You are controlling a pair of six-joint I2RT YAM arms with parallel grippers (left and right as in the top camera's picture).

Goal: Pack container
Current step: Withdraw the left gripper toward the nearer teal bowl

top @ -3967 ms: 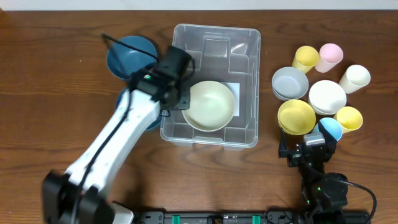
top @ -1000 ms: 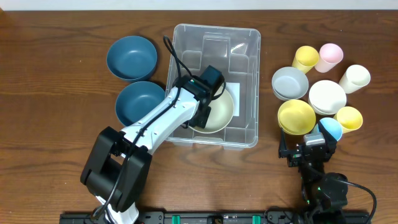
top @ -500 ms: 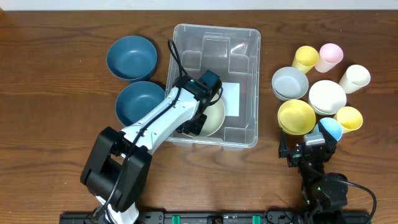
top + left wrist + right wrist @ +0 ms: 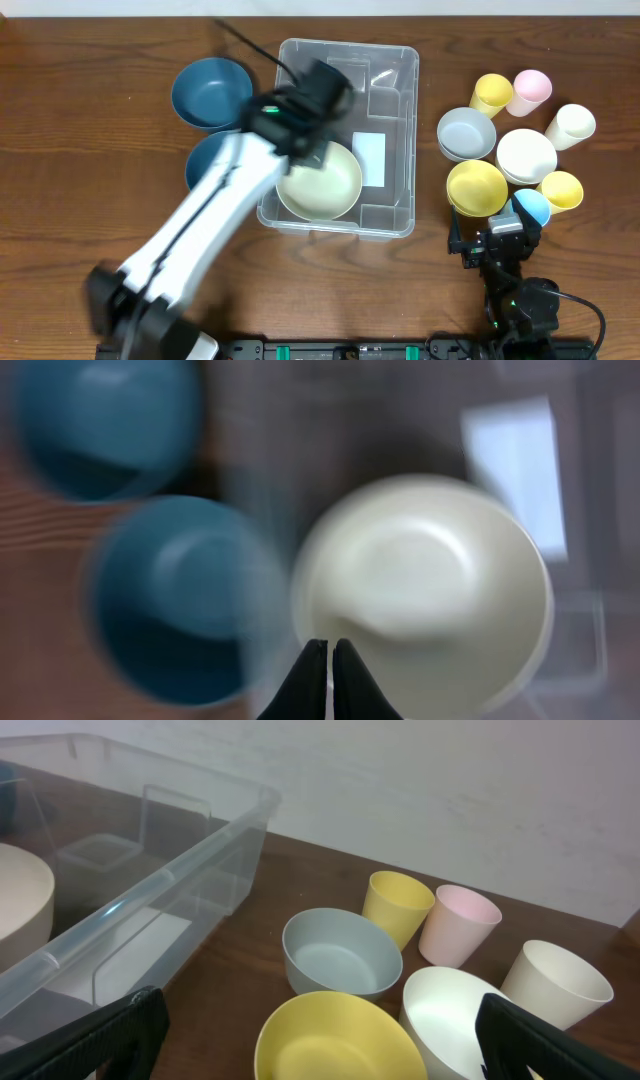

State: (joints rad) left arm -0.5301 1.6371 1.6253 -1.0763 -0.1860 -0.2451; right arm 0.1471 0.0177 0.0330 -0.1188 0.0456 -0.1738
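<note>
- The clear container sits in the middle of the tabletop, with a cream bowl inside, toward the robot's side.
- The left tool hovers above that bowl, pressed together and pinching nothing.
- The right tool is spread wide and empty, near a yellow bowl.

A robot test bench, it seems: a wood-grain table against a plain white wall.
</note>
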